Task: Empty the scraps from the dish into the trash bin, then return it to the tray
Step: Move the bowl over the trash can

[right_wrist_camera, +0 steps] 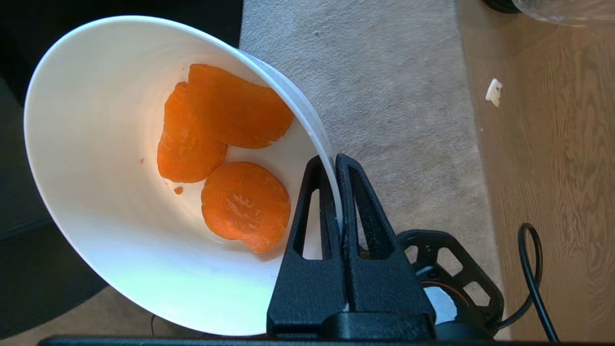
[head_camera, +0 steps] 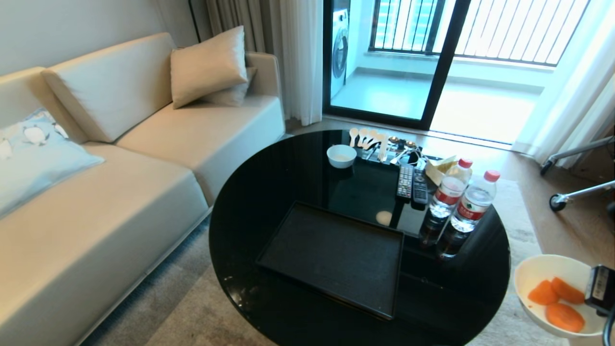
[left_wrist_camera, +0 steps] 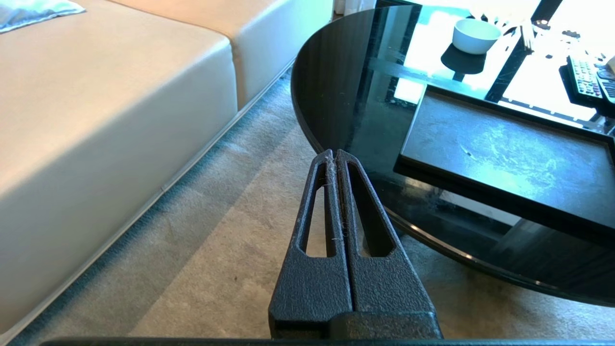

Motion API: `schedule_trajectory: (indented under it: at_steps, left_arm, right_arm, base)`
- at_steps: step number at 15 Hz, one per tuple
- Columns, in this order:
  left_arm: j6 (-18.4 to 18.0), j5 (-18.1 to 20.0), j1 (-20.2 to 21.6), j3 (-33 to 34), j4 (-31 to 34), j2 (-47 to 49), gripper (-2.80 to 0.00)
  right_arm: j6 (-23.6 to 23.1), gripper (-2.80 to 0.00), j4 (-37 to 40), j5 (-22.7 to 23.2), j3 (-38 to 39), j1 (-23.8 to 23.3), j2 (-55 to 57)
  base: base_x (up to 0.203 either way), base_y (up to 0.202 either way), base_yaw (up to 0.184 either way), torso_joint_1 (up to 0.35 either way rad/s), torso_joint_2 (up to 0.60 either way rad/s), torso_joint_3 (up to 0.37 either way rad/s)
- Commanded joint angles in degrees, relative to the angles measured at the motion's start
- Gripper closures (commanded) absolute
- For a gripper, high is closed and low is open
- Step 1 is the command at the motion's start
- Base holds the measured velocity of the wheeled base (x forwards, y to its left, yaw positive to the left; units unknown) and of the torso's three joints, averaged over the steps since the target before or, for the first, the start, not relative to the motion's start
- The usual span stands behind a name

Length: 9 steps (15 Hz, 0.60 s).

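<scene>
Dish (right_wrist_camera: 120,202) off the tabletop (head_camera: 269,202), held out past its right edge over carpet, three carrot scraps (right_wrist_camera: 226,158) still inside. Rim pinched between the closed fingers of the right tool (right_wrist_camera: 335,161), wall tilted. Trash bin not identifiable in any view, so direction to it unknown. Tray (head_camera: 331,259) bare, back to the left of the dish. Left tool (left_wrist_camera: 333,154) pressed together, empty, parked low beside the sofa.

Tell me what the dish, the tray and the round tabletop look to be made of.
Dish: smooth white, thin-walled, likely plastic or melamine; ceramic not excluded. Tray: matte black, faintly textured, no reflections; perhaps plastic or lacquered wood. Tabletop: glossy black, mirrors the window and bottles; probably glass or polished lacquer.
</scene>
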<state>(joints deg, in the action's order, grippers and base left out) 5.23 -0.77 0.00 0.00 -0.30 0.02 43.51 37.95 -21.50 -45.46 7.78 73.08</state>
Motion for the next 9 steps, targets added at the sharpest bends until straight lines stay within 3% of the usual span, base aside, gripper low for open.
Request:
schedule_trajectory:
  at_steps: [1,6,9]
  left_arm:
    - [0.0,0.0,0.0,0.0,0.0,0.0,0.00]
    - [0.0,0.0,0.0,0.0,0.0,0.0,0.00]
    - [0.0,0.0,0.0,0.0,0.0,0.0,0.00]
  right_arm:
    - [0.3,0.00,0.3,-0.3,4.0,-3.8,-5.8]
    - [1.9,0.00,-0.2,0.5,8.7,-5.8,-8.7]
    - [1.8,0.00,-0.4,5.0,8.4,-5.6,-8.6]
  base:
    - [0.000,0.000,0.000,0.000,0.00,0.000]
    - [0.000,0.000,0.000,0.000,0.00,0.000]
    - [0.000,0.000,0.000,0.000,0.00,0.000]
